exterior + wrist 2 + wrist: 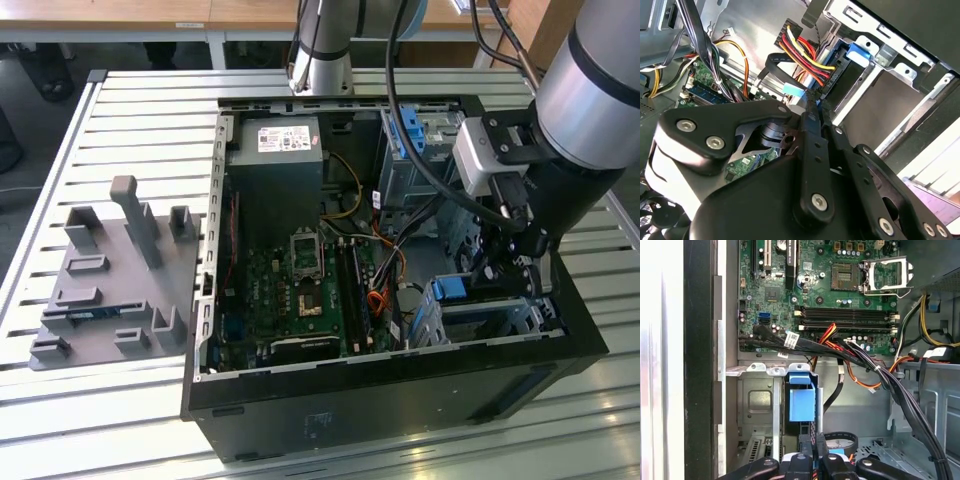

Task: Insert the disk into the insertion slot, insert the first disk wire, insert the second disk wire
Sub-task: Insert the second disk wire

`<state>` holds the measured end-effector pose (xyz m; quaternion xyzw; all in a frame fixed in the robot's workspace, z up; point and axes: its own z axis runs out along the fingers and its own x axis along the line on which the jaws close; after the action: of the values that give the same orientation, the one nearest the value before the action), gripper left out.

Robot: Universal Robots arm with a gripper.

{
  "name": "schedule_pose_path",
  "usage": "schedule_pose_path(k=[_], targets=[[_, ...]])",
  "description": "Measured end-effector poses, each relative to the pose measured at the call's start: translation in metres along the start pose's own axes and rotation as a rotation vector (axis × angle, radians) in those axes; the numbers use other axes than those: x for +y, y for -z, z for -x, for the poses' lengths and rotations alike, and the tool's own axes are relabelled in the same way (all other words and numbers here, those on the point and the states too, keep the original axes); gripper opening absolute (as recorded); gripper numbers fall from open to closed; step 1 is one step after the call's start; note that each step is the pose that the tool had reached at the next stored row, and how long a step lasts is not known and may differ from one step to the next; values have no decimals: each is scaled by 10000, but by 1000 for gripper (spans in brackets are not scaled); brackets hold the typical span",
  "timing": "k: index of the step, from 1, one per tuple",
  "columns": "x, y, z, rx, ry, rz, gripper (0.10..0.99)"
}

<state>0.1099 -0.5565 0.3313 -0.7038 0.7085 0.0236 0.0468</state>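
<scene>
The disk sits inside the insertion slot (492, 318), a low grey cage at the case's corner on the exterior view's right. Its blue caddy end (452, 290) faces the motherboard and shows in both wrist views (860, 51) (802, 399). A red, yellow and black wire bundle (802, 52) ends in a black plug at the disk's end. My gripper (813, 102) hangs just before that end, fingers (809, 132) close together and shut on the pale blue connector (794, 90) of a flat black wire (774, 58). That wire loops by my fingertips (841, 439).
The motherboard (300, 280) fills the case floor, with a power supply (275, 150) behind and a taller cage with a blue clip (415, 135) at the back. Cable bundles (875, 370) cross beside the slot. A grey fixture plate (110, 290) lies outside on the slatted table.
</scene>
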Motion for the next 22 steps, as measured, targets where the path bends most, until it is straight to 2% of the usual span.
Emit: schedule_pose_path(k=[22], targets=[[0,16,2,-2,0,0,149]])
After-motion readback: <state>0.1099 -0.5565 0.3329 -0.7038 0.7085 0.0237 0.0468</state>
